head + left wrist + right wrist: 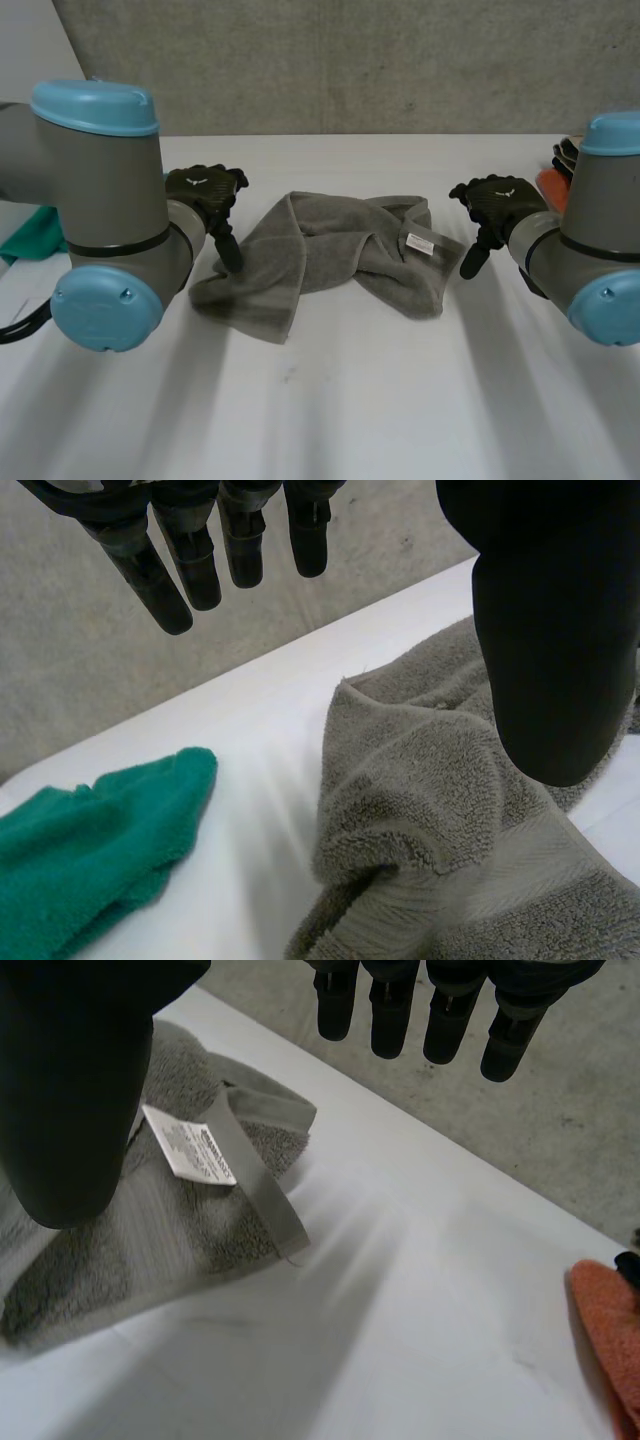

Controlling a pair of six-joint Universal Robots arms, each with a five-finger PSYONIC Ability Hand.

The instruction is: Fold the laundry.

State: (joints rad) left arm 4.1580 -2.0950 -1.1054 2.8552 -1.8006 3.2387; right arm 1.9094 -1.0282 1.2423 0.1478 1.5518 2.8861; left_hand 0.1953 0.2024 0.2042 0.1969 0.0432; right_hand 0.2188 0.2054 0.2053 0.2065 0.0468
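A grey towel lies crumpled and twisted in the middle of the white table, with a white care label near its right end. My left hand hovers open just beside the towel's left end, touching nothing. In the left wrist view the grey towel lies under the thumb, the fingers straight above bare table. My right hand is open off the towel's right end. Its wrist view shows the towel corner and the label beside its thumb.
A green cloth lies at the table's left edge behind my left arm; it lies beyond the fingertips as the green cloth in the left wrist view. An orange cloth and dark items sit at the far right. A grey wall backs the table.
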